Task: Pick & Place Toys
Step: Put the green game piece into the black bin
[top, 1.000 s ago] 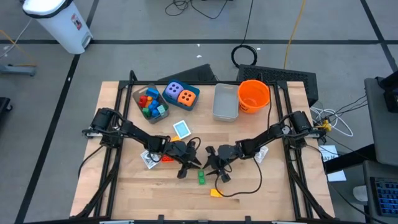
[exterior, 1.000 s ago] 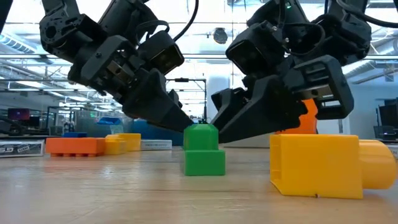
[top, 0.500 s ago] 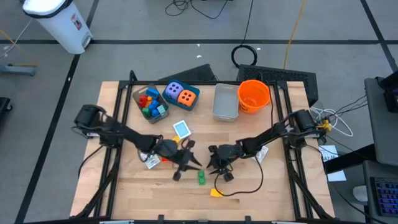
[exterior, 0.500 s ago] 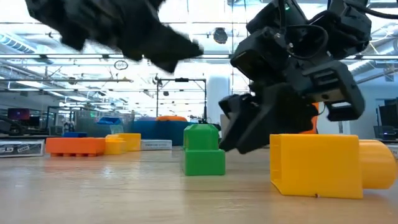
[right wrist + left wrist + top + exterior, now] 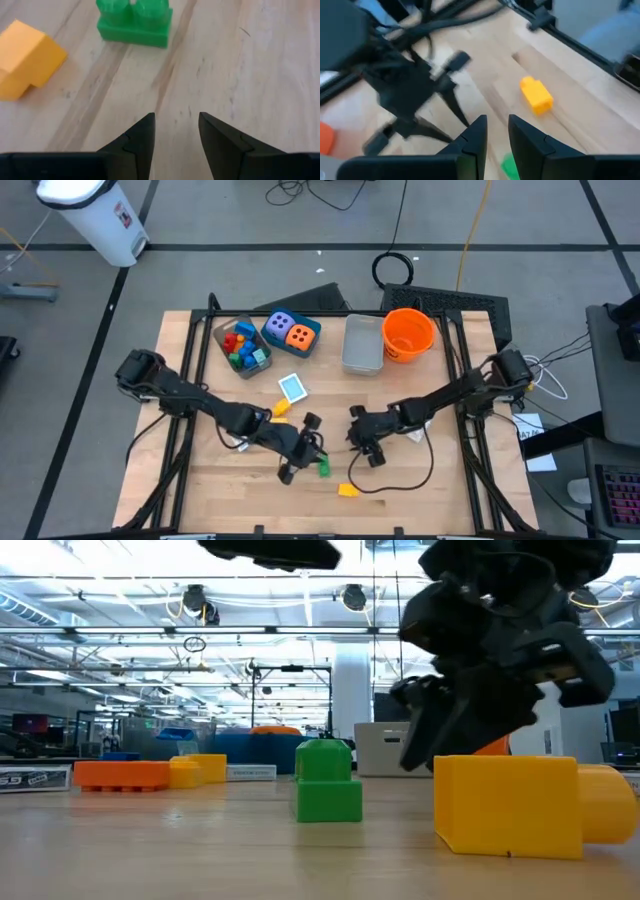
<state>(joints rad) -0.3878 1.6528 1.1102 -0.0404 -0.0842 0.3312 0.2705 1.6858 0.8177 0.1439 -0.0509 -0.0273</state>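
Left gripper (image 5: 300, 461): above the tabletop's front-centre, right over the green brick; fingers (image 5: 476, 137) a narrow gap apart, nothing between them.
Right gripper (image 5: 370, 451): just to the right of the green brick, near the tabletop; fingers (image 5: 140, 135) parted with bare wood between them, holding nothing.
Green brick (image 5: 323, 468): on the tabletop between the two grippers, studs up, touched by neither.
Yellow brick (image 5: 347, 490): lying on its side in front of the green one, apart from it.
Orange brick (image 5: 121, 774): flat on the tabletop farther back, with a small yellow piece (image 5: 197, 769) beside it.
Card (image 5: 292, 387): flat, behind the left arm.
Dice: purple (image 5: 280, 328) and orange (image 5: 301, 336), touching, at the back.
Clear tub (image 5: 258, 362): left of the dice, full of mixed bricks.
Grey tray (image 5: 363, 345): back centre.
Orange bucket (image 5: 408, 332): just right of the tray.
Tabletop (image 5: 450, 490): light wood.
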